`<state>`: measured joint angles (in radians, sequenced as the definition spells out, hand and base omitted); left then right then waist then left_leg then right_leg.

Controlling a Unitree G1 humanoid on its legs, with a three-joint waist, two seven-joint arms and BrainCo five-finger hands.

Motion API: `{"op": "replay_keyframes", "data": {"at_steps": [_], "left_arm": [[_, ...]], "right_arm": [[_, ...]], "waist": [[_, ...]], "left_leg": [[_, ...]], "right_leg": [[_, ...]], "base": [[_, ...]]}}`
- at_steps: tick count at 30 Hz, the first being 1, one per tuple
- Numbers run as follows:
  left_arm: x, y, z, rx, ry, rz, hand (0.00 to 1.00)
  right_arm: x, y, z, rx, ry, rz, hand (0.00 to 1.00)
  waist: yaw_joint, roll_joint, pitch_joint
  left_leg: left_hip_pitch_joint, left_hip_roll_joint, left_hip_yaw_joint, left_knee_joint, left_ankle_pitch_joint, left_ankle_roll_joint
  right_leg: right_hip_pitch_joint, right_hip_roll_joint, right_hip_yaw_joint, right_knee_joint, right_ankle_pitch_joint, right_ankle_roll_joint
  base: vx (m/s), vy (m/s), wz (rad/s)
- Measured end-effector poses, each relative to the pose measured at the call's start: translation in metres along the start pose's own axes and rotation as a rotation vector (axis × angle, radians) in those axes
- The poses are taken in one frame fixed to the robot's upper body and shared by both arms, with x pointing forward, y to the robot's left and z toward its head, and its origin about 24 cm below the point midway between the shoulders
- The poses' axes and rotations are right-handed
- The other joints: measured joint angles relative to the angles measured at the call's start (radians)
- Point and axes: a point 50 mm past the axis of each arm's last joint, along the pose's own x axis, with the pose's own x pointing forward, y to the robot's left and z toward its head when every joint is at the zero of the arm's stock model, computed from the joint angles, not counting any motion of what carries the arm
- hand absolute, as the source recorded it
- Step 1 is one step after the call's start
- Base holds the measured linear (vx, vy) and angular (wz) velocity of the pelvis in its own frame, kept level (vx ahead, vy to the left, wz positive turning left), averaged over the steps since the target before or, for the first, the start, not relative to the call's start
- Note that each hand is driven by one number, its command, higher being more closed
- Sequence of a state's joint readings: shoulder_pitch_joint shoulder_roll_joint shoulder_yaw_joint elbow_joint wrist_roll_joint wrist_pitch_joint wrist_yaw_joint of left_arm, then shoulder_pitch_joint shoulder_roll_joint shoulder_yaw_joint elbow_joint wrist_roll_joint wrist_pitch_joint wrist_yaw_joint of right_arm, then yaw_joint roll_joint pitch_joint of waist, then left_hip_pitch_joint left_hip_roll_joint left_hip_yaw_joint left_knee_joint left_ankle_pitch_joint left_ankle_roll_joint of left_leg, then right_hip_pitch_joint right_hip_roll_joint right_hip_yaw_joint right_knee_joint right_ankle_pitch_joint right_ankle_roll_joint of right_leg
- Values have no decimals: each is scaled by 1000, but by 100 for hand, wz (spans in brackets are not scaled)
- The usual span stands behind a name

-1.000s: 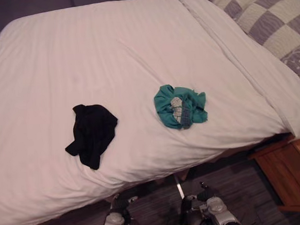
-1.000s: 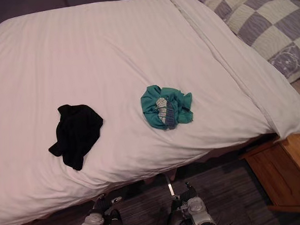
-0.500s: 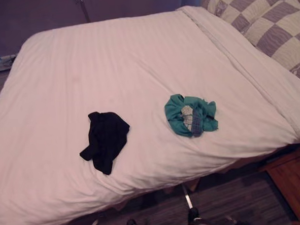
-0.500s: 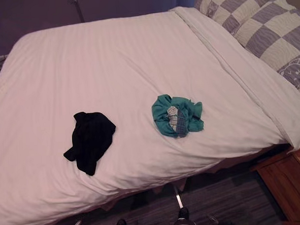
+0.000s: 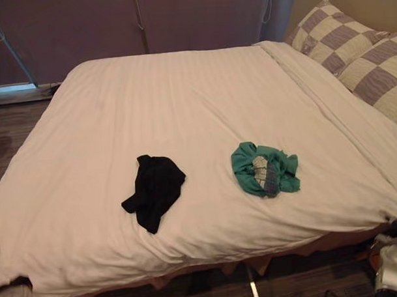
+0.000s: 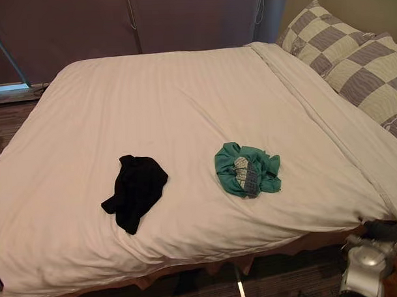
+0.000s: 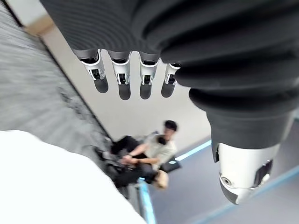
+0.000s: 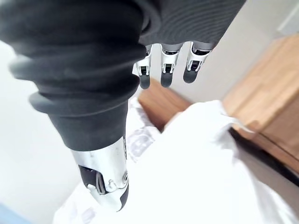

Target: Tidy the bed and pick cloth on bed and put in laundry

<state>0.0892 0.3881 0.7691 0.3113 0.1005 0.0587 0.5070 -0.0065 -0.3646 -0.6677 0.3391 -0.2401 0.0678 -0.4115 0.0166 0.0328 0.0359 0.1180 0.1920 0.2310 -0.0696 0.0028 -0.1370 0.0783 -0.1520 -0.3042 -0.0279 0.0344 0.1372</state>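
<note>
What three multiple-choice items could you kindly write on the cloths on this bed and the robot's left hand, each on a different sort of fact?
1. Where is the crumpled black cloth relative to the crumpled teal cloth?
A. on top of it
B. to its left, apart
C. tucked under it
2. How many loose cloths lie on the white striped duvet?
A. one
B. two
C. four
3. What is the left hand doing?
A. pinching the black cloth
B. curled into a fist
C. open, holding nothing
Answers: 1 B, bare duvet shows between them; 2 B, the black one and the teal one; 3 C, its fingers are straight with nothing in them.
</note>
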Motion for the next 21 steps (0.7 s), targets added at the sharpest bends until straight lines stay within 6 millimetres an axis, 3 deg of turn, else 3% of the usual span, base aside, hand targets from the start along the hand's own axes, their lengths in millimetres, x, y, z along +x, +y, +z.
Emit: {"op": "replay_keyframes", "data": {"at_steps": [2,5,9,16,21], "left_arm": [[-3,-25,33,-36,-135,-73,0],[-18,-57,63,-83,-250,-191,0],[-36,-82,89,-117,-359,-307,0],[-79,-134,150,-165,-567,-537,0],[-94,-157,171,-122,-634,-624,0]], "right_arm": [[6,12,26,-26,-105,49,0],[5,30,51,-48,-210,119,0],[-3,50,81,-44,-332,190,0],[-23,87,159,46,-570,302,0],[-29,89,189,93,-655,304,0]], "waist": [[0,10,6],[-3,10,24],[-3,2,61],[-4,-16,187],[-10,-17,248]], "left_leg": [[-5,1,-1,3,0,0],[-6,2,-2,8,0,0],[-29,3,9,18,1,1],[-132,2,32,54,18,12],[-185,1,60,54,27,16]], "right_leg": [[-14,-1,4,19,-6,-1],[-20,-2,8,31,-12,-3],[-67,-4,36,64,-15,-3],[-216,-9,91,126,-3,-19],[-290,-6,121,127,20,-29]], "base": [[0,0,0],[1,0,-2],[-7,4,-13],[-49,7,-13],[-19,12,-17]]}}
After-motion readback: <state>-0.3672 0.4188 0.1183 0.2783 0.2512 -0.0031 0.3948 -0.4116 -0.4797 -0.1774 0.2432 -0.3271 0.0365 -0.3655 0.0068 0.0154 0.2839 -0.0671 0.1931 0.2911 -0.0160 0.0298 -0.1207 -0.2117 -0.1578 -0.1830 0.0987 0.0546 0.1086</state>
